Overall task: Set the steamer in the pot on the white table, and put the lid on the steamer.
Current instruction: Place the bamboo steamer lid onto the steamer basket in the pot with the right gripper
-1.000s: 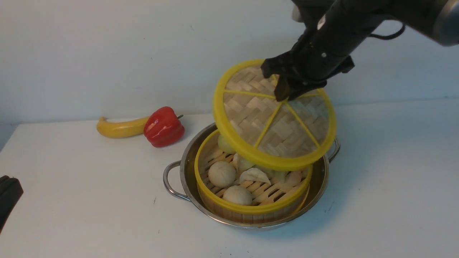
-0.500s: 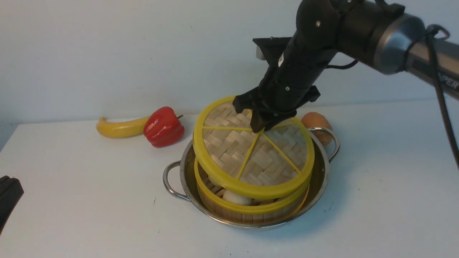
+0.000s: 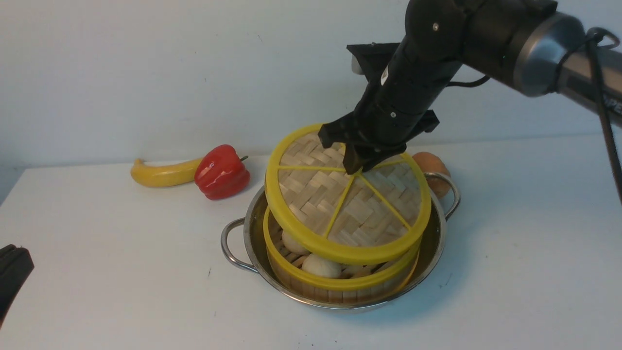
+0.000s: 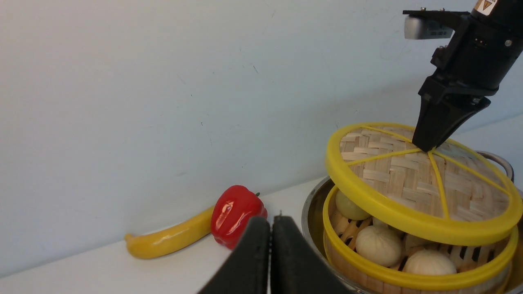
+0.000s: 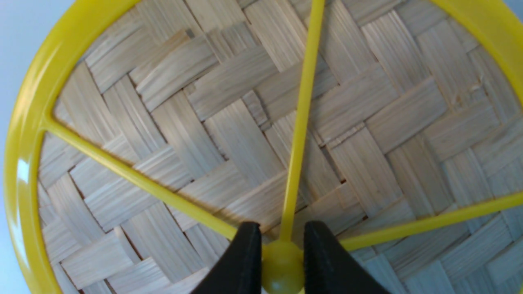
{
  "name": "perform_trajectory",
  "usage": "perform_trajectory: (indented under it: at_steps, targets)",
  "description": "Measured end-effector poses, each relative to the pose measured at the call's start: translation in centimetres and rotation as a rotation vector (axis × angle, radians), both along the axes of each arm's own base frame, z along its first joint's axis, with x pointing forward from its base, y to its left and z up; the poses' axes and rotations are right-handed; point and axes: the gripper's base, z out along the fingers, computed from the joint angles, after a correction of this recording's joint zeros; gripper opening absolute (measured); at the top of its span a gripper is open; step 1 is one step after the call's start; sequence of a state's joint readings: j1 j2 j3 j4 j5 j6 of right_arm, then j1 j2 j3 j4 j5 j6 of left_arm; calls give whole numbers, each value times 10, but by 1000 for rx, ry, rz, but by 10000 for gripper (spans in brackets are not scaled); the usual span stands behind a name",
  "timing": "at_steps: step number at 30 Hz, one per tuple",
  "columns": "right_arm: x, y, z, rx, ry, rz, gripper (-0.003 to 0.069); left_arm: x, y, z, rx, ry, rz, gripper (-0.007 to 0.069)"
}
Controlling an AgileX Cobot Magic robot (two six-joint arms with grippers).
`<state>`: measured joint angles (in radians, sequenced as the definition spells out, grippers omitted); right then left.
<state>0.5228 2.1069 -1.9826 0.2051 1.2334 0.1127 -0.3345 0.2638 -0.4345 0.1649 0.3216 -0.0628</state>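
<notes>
Lid (image 3: 346, 206) aslant — left edge high

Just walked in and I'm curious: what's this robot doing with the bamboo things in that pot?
The right gripper is shut on the centre knob of the lid, holding it tilted just over the steamer, which already sits in the pot on the white table. Buns show through the gap on the near side, so the lid is not seated flat yet. The left gripper is shut, empty, off to the side.
</notes>
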Motion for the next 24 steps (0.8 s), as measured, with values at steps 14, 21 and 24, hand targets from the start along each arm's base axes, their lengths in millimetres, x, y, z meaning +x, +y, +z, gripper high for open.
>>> perform_trajectory:
  at_steps: [14, 21, 24]
  targets:
    - [-7, -3, -21, -39, 71, 4, 144, 0, 0, 0, 0, 0, 0, 0]
    - [-7, -3, -21, -34, 70, 24, 144, 0, 0, 0, 0, 0, 0, 0]
    - [-7, -2, -21, -28, 72, 27, 144, 0, 0, 0, 0, 0, 0, 0]
